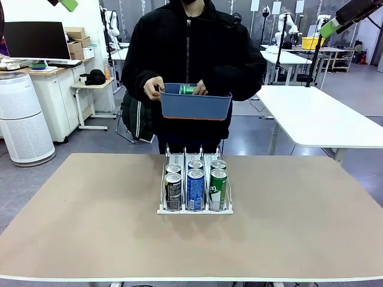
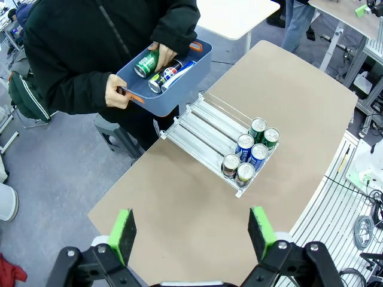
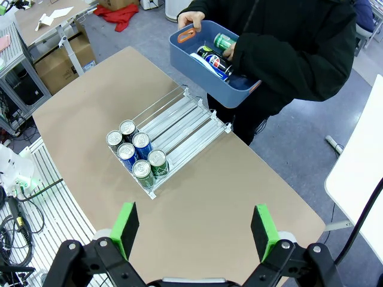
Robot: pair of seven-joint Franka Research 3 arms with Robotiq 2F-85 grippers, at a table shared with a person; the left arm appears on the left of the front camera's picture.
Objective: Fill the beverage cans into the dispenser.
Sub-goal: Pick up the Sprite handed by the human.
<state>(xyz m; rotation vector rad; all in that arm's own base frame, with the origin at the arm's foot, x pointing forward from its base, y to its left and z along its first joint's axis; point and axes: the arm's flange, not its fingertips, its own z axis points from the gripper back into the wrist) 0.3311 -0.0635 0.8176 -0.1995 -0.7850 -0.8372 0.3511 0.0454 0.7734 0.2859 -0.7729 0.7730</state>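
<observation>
— How many cans stand in the dispenser (image 1: pixel 194 210)?

— Six; two to each of its three lanes; two black cans (image 1: pixel 173 191), two blue cans (image 1: pixel 195 189), two green cans (image 1: pixel 218 189); all upright at the lanes' end nearest the robot; the rack sits in the middle of the table (image 1: pixel 90 209).

— And elsewhere?

— Three show lying in the blue bin (image 1: pixel 194 107); one green can (image 2: pixel 145 63) by the person's hand (image 2: pixel 161 52), two darker ones beside it; the other hand (image 2: pixel 116 92) holds the bin's handle, beyond the table's far edge.

— The grippers?

— Both spread wide and empty; the left gripper (image 2: pixel 191 232) and the right gripper (image 3: pixel 194 230) hang high above the table.
</observation>
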